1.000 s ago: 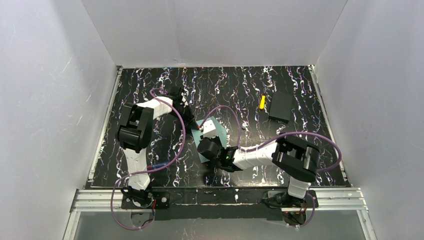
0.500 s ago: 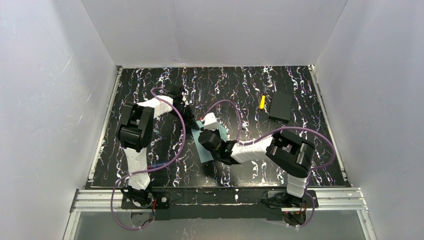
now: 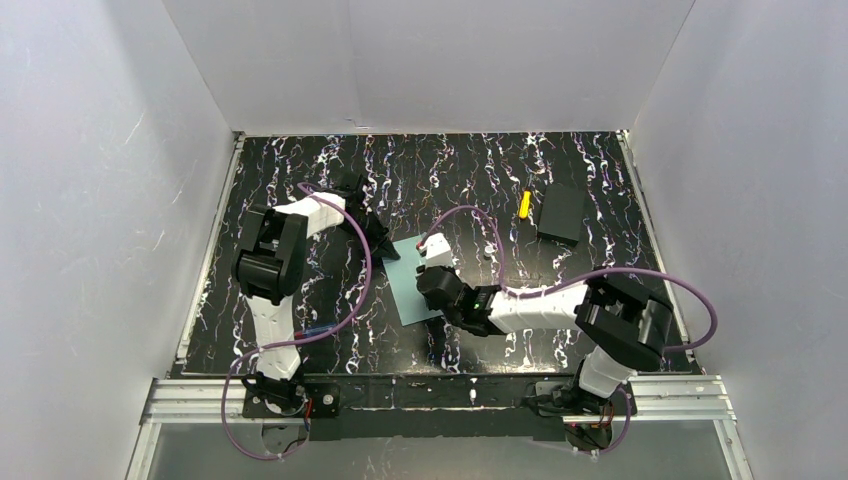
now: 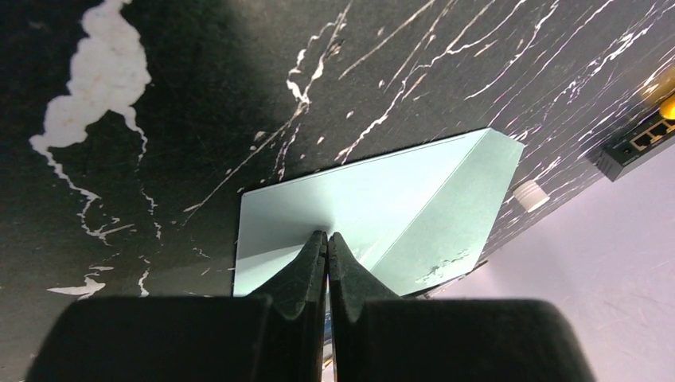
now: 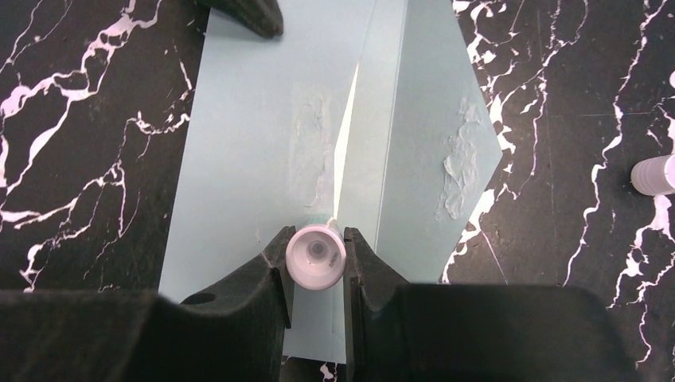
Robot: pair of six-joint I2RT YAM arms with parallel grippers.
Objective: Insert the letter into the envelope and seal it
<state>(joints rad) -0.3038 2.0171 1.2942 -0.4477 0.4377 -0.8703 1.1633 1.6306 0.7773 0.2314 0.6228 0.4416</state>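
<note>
Marbled table [image 3: 470, 170]: envelope [image 3: 410, 300] near-far, flap rightward

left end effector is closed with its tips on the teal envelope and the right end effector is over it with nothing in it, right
No, the right end effector is not empty: the right wrist view shows a small white cylinder clamped in it, over the envelope. The left end effector part is right.
</note>
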